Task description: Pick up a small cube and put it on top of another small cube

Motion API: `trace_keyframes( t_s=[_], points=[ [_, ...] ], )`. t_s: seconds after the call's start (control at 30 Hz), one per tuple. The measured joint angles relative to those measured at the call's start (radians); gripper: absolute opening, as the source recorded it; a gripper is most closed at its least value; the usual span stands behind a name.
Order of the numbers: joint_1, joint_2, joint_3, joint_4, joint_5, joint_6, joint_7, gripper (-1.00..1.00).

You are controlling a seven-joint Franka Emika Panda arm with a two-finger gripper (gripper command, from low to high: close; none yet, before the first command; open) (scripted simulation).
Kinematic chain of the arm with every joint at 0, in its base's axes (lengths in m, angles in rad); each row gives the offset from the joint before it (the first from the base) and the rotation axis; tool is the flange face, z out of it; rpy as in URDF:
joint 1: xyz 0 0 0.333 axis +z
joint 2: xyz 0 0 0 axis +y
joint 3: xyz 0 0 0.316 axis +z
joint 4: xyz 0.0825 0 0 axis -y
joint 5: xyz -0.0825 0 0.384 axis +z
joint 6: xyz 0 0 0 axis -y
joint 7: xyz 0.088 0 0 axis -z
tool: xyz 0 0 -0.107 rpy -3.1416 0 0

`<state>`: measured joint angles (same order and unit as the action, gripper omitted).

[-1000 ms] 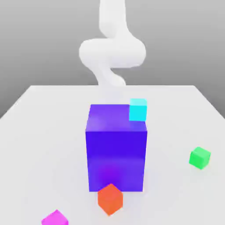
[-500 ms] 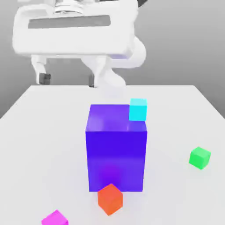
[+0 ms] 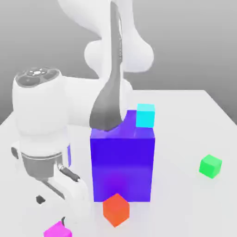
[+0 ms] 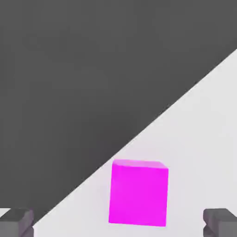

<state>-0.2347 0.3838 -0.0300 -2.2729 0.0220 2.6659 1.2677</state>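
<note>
At lower left of the exterior view, the gripper (image 3: 52, 210) hangs over the pink cube (image 3: 58, 230), jaws wide to straddle it. The green cube (image 3: 210, 165), its destination, waits at right.

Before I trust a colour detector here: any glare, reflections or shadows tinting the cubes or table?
Exterior view: the big blue-violet block shows a pinkish-purple glow low on its front face and a pale sheen on top; shadows on the table are faint. Hand view: the magenta cube looks evenly lit, without glare.

Magenta cube (image 3: 58, 230) resting on table, green cube (image 3: 210, 165) well apart
</note>
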Motion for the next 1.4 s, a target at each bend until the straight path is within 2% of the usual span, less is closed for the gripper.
trace_keyframes(
  t_s=[0.1, 0.13, 0.33, 0.5, 0.57, 0.8, 0.97, 1.07, 1.2, 1.27, 1.4],
  points=[
    [-0.005, 0.109, 0.004, 0.021, 0.010, 0.079, -0.002, 0.00],
    [-0.006, 0.135, 0.005, 0.027, 0.012, 0.099, -0.003, -1.00],
    [-0.007, 0.148, 0.006, 0.029, 0.012, 0.110, -0.003, -1.00],
    [0.001, 0.016, -0.002, 0.002, 0.006, 0.007, 0.000, -1.00],
    [0.041, -0.013, 0.028, 0.001, 0.005, -0.008, 0.025, -1.00],
    [0.249, -0.152, 0.158, -0.121, 0.045, -0.008, 0.275, -1.00],
    [0.410, -0.263, 0.287, -0.228, 0.058, -0.004, 0.517, -1.00],
    [0.582, -0.337, 0.375, -0.301, 0.059, -0.003, 0.706, -1.00],
    [0.765, -0.415, 0.434, -0.392, 0.045, 0.001, 0.924, -1.00],
    [0.746, -0.443, 0.434, -0.443, 0.039, 0.006, 1.007, -1.00],
    [0.725, -0.375, 0.432, -0.456, -0.041, 0.077, 1.094, -1.00]
  ],
)
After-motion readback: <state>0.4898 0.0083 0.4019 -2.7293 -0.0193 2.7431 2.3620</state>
